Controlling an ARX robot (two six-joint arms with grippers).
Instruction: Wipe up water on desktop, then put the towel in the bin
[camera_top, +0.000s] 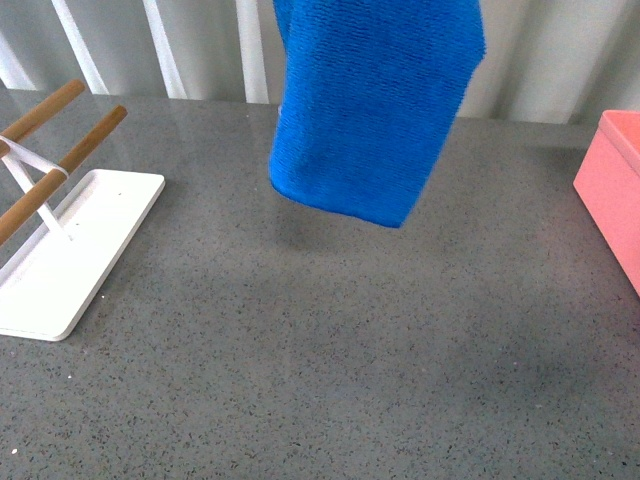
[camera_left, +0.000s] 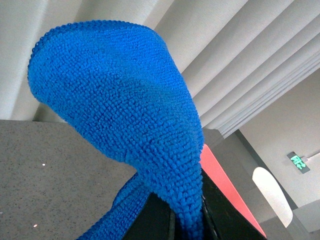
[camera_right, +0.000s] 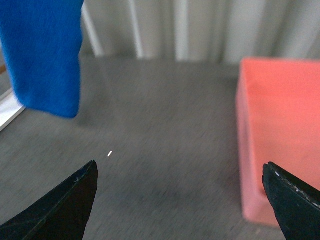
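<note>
The bright blue towel (camera_top: 375, 110) hangs in the air above the back middle of the speckled dark-grey desktop (camera_top: 330, 350), its lower corner clear of the surface. My left gripper (camera_left: 187, 220) is shut on the towel (camera_left: 120, 95), with cloth bunched between the two black fingers. The gripper itself is out of the front view. The salmon-pink bin (camera_top: 615, 190) stands at the right edge, partly cut off. In the right wrist view the bin (camera_right: 280, 135) lies close ahead, and my right gripper (camera_right: 180, 175) is open over bare desktop with nothing between its fingers.
A flat white tray (camera_top: 70, 250) with two wooden rods (camera_top: 65, 165) lies at the left of the desktop. White vertical slats run along the back. A pale wall stands behind them.
</note>
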